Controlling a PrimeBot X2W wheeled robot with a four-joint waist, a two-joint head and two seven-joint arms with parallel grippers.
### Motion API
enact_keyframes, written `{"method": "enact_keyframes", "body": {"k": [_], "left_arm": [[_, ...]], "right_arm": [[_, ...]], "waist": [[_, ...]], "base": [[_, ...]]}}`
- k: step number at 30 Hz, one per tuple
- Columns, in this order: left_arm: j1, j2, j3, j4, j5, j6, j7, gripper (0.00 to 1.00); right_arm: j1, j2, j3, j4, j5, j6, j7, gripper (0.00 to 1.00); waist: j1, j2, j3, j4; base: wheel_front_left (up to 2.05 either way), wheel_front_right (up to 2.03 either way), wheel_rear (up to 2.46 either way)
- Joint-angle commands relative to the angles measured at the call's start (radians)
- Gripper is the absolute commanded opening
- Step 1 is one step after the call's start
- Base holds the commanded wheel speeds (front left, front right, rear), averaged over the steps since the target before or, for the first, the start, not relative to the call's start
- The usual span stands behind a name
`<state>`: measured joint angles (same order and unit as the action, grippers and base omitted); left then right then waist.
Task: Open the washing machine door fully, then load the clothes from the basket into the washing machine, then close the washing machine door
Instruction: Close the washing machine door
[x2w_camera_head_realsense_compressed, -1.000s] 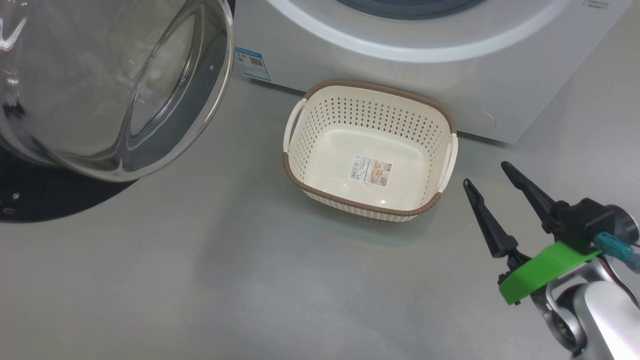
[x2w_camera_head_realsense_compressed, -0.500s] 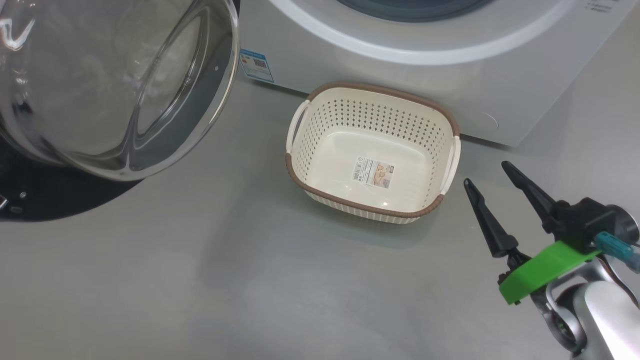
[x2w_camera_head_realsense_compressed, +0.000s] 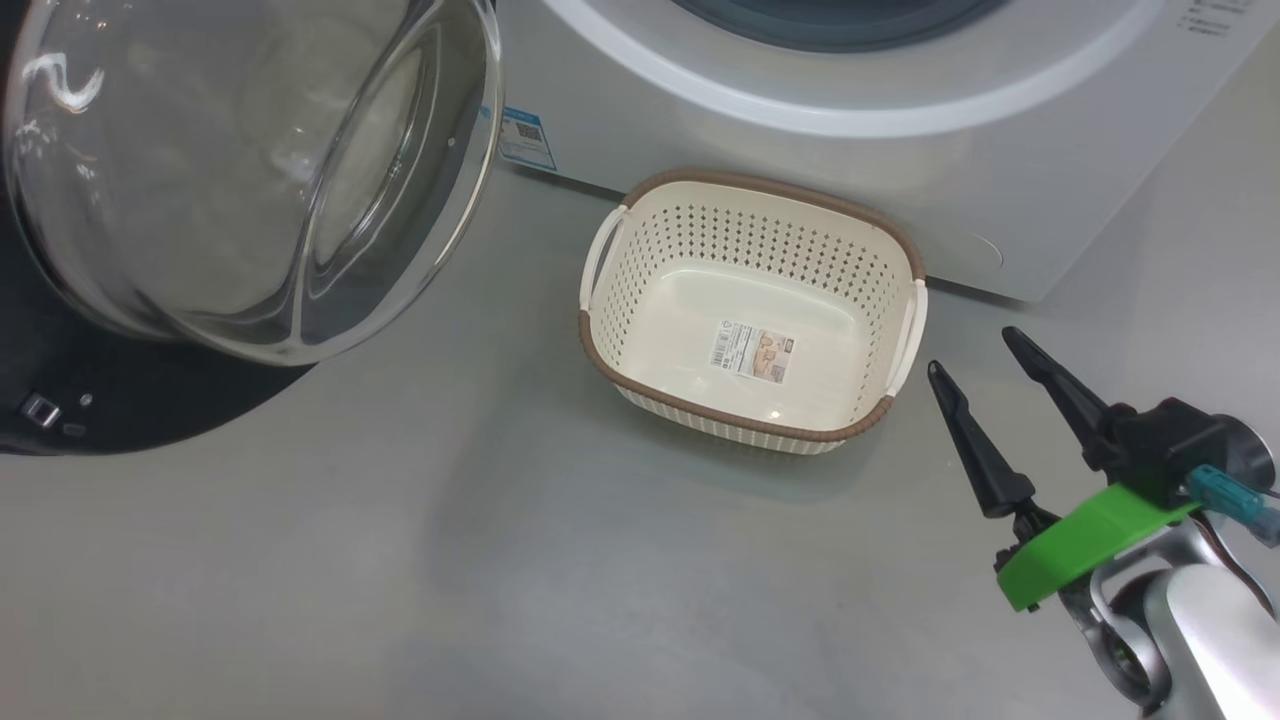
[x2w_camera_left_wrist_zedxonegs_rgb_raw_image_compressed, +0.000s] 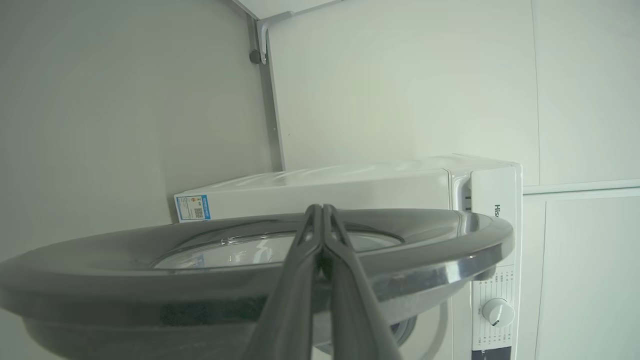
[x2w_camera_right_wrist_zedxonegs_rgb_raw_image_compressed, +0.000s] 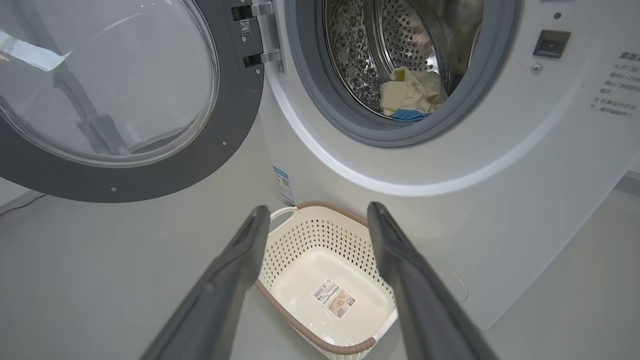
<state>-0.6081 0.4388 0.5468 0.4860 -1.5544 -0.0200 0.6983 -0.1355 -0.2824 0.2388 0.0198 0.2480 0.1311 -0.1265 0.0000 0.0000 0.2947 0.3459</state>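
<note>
Loading looks done, so closing is the step in hand: the washing machine (x2w_camera_head_realsense_compressed: 800, 150) across the frame's top holds the clothes (x2w_camera_right_wrist_zedxonegs_rgb_raw_image_compressed: 411, 92) in its drum, its door (x2w_camera_head_realsense_compressed: 250, 180) hangs open at upper left, and the basket (x2w_camera_head_realsense_compressed: 760, 235) at centre sits empty. Next, the door needs a steady push round to its latch. The left gripper (x2w_camera_left_wrist_zedxonegs_rgb_raw_image_compressed: 320, 212), jaws pinched together, points across the door's dark rim. The right gripper (x2w_camera_head_realsense_compressed: 972, 350) hovers at lower right, jaws wide and empty.

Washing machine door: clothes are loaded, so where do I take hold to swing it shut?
Probably take the door by its wide black rim at the free edge, opposite the hinge, coming from the outer face; the bulging glass bowl gives no hold.
</note>
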Motion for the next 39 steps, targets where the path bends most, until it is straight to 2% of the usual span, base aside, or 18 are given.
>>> {"method": "enact_keyframes", "body": {"k": [1,20,29,39], "left_arm": [[0.001,0.048,0.014,-0.044,-0.011,0.004,0.023,0.0],[0.108,-0.027,-0.01,-0.193,-0.068,0.054,0.144,0.0],[0.113,-0.039,-0.026,-0.225,-0.075,0.074,0.171,0.0],[0.111,-0.03,-0.057,-0.29,-0.09,0.132,0.235,0.0]], "right_arm": [[-0.026,-0.005,0.015,-0.027,0.01,0.0,-0.009,1.0],[-0.016,0.022,0.033,0.022,0.022,0.0,-0.04,1.0],[-0.01,0.035,0.039,0.039,0.026,0.0,-0.056,1.0],[-0.011,0.048,0.036,0.056,0.026,0.0,-0.074,1.0]], "waist": [[0.0,0.0,-0.002,0.002],[0.0,0.0,-0.075,0.009],[0.0,0.0,-0.099,-0.015],[0.0,0.0,-0.095,-0.034]], "base": [[0.0,0.0,0.0],[0.0,0.0,0.0],[0.0,0.0,0.0],[0.0,0.0,0.0]]}}
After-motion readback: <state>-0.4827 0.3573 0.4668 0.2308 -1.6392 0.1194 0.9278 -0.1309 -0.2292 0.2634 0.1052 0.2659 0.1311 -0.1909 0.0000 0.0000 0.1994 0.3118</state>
